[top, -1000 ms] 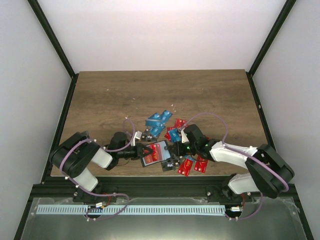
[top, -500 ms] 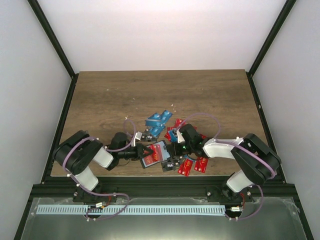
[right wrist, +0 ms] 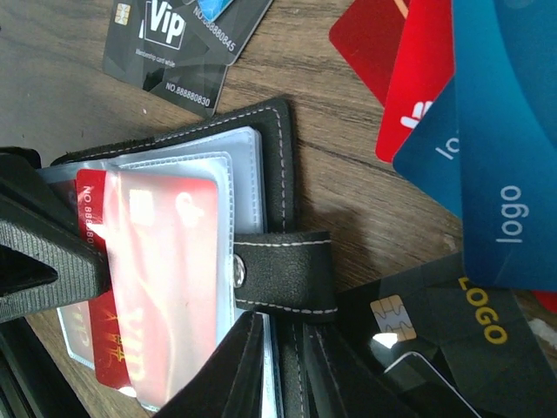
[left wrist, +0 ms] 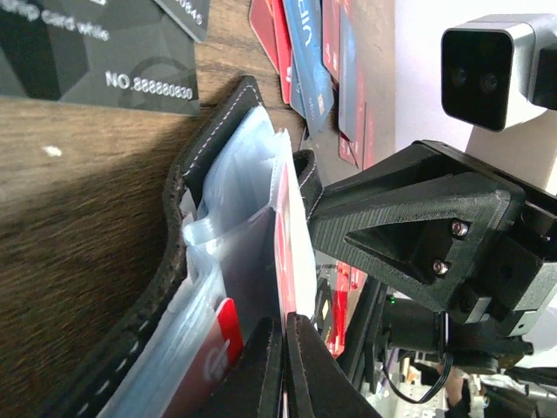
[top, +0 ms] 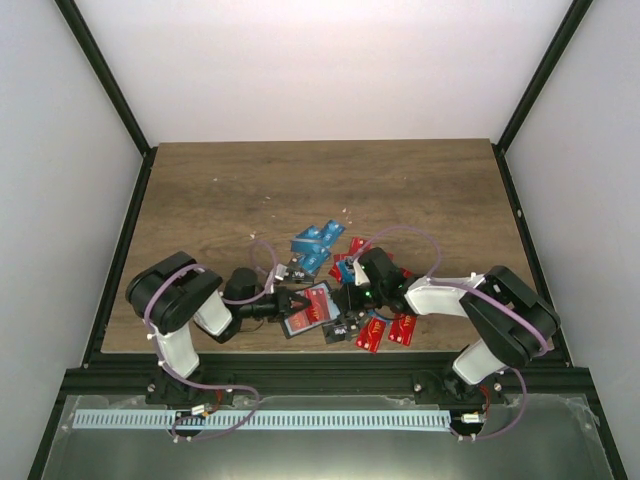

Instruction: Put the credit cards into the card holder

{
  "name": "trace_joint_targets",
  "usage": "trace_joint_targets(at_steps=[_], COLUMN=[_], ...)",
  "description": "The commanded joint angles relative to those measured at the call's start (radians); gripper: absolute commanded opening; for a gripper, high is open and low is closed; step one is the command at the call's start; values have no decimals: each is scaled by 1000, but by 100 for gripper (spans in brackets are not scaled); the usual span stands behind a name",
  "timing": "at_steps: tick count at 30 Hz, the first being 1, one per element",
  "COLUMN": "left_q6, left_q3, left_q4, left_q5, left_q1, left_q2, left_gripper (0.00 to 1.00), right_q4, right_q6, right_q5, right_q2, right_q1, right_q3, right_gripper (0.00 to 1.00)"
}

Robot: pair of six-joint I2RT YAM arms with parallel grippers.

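The black card holder (top: 293, 322) lies open near the table's front edge, its clear sleeves showing. My left gripper (top: 293, 301) is shut on a red credit card (left wrist: 285, 252) that sits partly inside a sleeve (right wrist: 174, 261). Another red card (left wrist: 218, 348) rests in a lower sleeve. My right gripper (right wrist: 291, 348) pinches the holder's stitched black edge (right wrist: 280, 157) just below the clasp tab (right wrist: 283, 270). Loose credit cards surround the holder: blue ones (top: 318, 238), red ones (top: 385, 332) and black ones (right wrist: 174, 52).
A black card with a chip and "LOGO" (right wrist: 452, 331) lies right beside my right fingers. Blue (right wrist: 505, 131) and red cards (right wrist: 392, 43) overlap to the right. The two grippers face each other closely across the holder. The table's front edge (top: 300, 352) is near.
My right gripper has shifted left onto the holder's edge and its jaws have narrowed. The left arm's elbow has swung right while its gripper stays shut at the holder.
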Motion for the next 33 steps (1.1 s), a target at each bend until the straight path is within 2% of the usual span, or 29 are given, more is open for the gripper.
trace_joint_targets(at_steps=[1, 12, 23, 29, 33], left_q6=[-82, -184, -214, -247, -247], left_q3=[-37, -57, -66, -68, -66], left_q4=[183, 284, 294, 354, 346], left_q5=[-36, -158, -218, -222, -198], left_q1=[-16, -60, -85, -86, -87], left_q2=[45, 86, 116, 114, 100], left_gripper=[4, 4, 4, 4, 4], right_q4=[-8, 50, 55, 35, -20], right_q6=[30, 74, 107, 131, 118], right_q5=[-29, -81, -59, -37, 12], right_q2=[16, 9, -11, -23, -55], right_q1=[10, 23, 32, 32, 32], right_q3=[-5, -45, -62, -68, -74], right_gripper=[15, 15, 14, 14, 11])
